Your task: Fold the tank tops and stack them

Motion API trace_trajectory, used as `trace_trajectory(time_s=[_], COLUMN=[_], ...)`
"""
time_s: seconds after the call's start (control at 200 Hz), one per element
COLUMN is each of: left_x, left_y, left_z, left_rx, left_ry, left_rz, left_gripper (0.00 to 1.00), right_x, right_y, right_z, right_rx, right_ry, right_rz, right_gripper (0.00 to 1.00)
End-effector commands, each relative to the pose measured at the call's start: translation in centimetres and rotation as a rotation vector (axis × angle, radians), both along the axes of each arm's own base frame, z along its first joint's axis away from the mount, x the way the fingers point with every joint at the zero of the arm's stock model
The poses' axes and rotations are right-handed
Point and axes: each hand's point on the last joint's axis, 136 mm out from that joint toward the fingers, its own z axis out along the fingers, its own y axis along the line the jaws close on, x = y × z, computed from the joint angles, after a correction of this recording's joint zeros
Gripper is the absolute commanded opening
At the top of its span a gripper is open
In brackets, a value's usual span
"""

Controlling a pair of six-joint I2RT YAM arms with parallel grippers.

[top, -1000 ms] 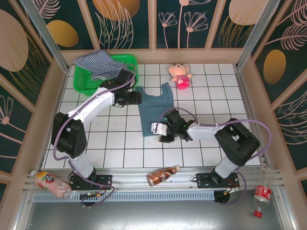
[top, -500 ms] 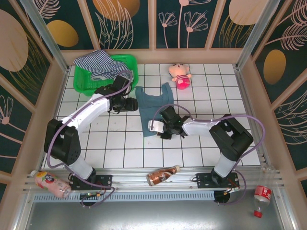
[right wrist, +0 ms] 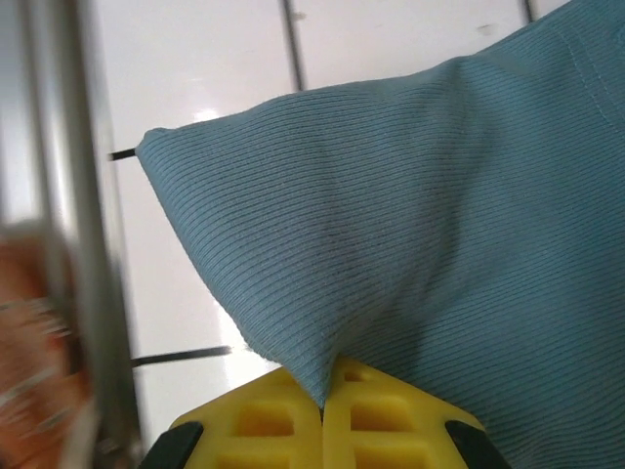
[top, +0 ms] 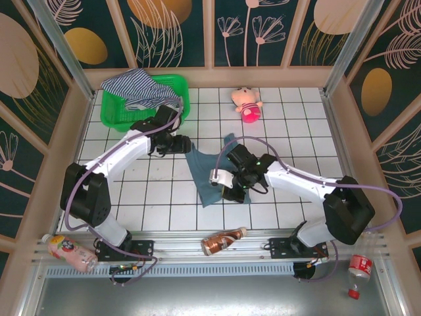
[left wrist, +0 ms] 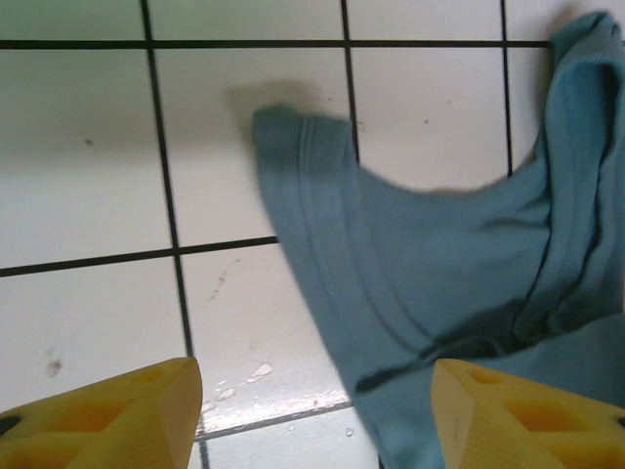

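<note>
The teal-blue tank top lies partly bunched on the white tiled table. My right gripper is shut on its lower hem, and the ribbed cloth rises from the closed yellow fingertips. My left gripper stands open just left of the top's upper edge; a shoulder strap lies on the tiles ahead of its spread yellow fingers. The navy-and-white striped tank top hangs over the rim of the green basket at the back left.
A pink plush doll lies at the back centre. A brown bottle rests on the front rail, with another bottle at the front left. The right half of the table is bare tile.
My right gripper has pulled the teal top's hem toward the front, and the cloth has bunched and shifted. My left gripper has moved slightly toward the top's upper edge.
</note>
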Motion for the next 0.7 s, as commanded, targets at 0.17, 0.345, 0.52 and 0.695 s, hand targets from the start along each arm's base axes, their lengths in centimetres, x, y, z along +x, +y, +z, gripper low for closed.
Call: trace_trajectory(time_s=[0.17,0.345,0.52,0.695], left_x=[0.3,0.9,1.2,1.3], left_y=[-3.8,-4.9,-4.8,-5.0], left_z=[-5.1,-8.1,-10.6,-11.9], left_rx=[-0.175,-0.191,-0.151,-0.139], left_ry=[0.085,0.124,0.151,0.165], left_rz=[-0.072,-0.112,-0.131,-0.156], left_gripper=[0.61,0.57,0.51,0.49], right_x=[-2.3,1.8,5.8,8.8], right_y=[0.3,1.3,1.9,2.8], right_z=[3.1,3.6,4.0,4.1], right_rx=[-0.045,-0.047,-0.05,-0.044], right_ry=[0.197,0.1,0.031,-0.021], right_rz=[0.043,0.029,0.003,-0.001], right_gripper=[0.03,0.03,0.03,0.03])
